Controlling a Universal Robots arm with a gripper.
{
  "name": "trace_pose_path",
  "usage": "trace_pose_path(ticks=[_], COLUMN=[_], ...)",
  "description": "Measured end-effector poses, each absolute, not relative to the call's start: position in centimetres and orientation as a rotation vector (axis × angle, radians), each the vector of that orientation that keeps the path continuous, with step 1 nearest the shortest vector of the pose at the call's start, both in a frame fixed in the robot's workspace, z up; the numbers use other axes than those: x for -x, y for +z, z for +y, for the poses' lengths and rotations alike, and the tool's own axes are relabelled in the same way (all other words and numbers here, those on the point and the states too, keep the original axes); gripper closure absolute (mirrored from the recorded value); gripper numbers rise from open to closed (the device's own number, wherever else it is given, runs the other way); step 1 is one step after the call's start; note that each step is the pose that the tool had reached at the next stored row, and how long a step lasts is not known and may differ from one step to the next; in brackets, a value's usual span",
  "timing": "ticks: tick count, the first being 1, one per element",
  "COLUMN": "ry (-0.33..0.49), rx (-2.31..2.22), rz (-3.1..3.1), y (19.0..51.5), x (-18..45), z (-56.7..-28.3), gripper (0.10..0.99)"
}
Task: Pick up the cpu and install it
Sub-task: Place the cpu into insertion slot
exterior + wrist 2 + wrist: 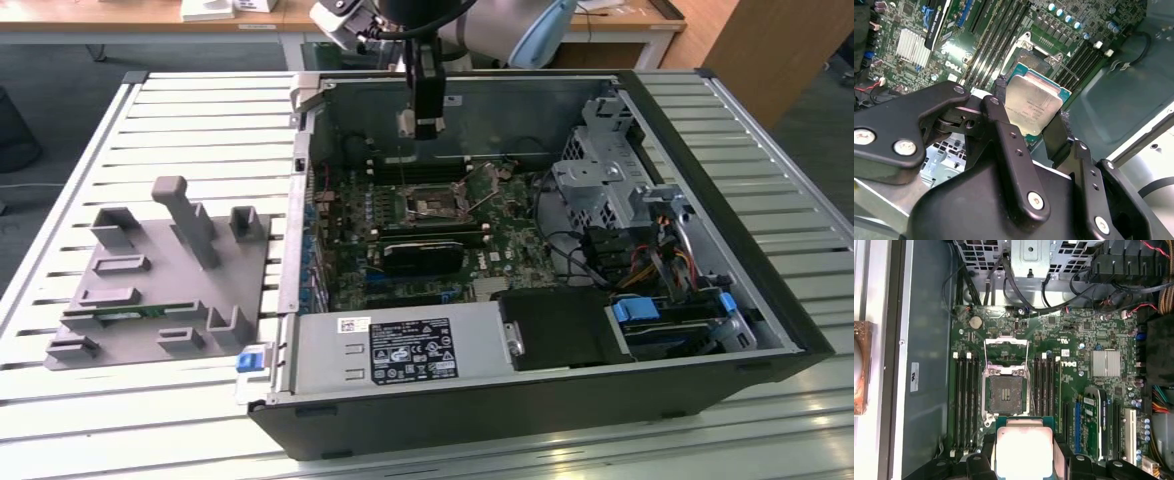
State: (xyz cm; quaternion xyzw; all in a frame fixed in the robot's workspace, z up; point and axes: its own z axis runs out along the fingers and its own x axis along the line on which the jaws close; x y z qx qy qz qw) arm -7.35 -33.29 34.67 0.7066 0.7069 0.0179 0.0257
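Slatted table (200, 110): open computer case (534, 412), grey fixture (134, 322)

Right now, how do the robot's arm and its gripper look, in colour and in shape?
The arm is smooth silver-grey tubing with a light blue cap on one joint. The gripper is matte black, with a rounded body and two fingers built of flat linked bars. The bars are joined by silver screws.

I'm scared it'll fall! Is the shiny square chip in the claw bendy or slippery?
Probably stiff: the cpu lies flat though the claw pinches only its edges. Its shiny metal top looks smooth, so maybe slippery. It looks thin, so likely light.
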Motion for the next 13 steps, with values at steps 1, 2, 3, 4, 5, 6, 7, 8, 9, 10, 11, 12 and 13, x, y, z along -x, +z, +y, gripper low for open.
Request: trace_pose_path(ticks=[1,2,3,4,5,6,7,8,9,10,11,12,13], ry=[0.055,0.054,0.054,0.054,0.054,0.054,0.054,0.054,0.054,0.054,0.054,0.054,0.054], rx=[-2.185,-2.185,-2.185,-2.185,-2.184,-2.183,-2.181,-2.178,-2.176,-2.174,-2.174,-2.174,-2.173], rz=[2.185,2.186,2.186,2.186,2.187,2.188,2.190,2.193,2.196,2.197,2.198,2.198,2.198], y=[34.61,34.55,34.49,34.43,34.38,34.32,34.27,34.19,34.11,34.04,33.97,33.91,33.84], x=[7.24,7.08,6.99,6.94,6.93,6.90,6.85,6.85,6.85,6.85,6.84,6.84,6.84], z=[-33.29,-33.27,-33.26,-33.26,-33.26,-33.26,-33.26,-33.26,-33.26,-33.26,-33.26,-33.26,-33.26], gripper=[0.545,0.545,0.545,0.545,0.545,0.545,0.545,0.545,0.545,0.545,0.545,0.545,0.545])
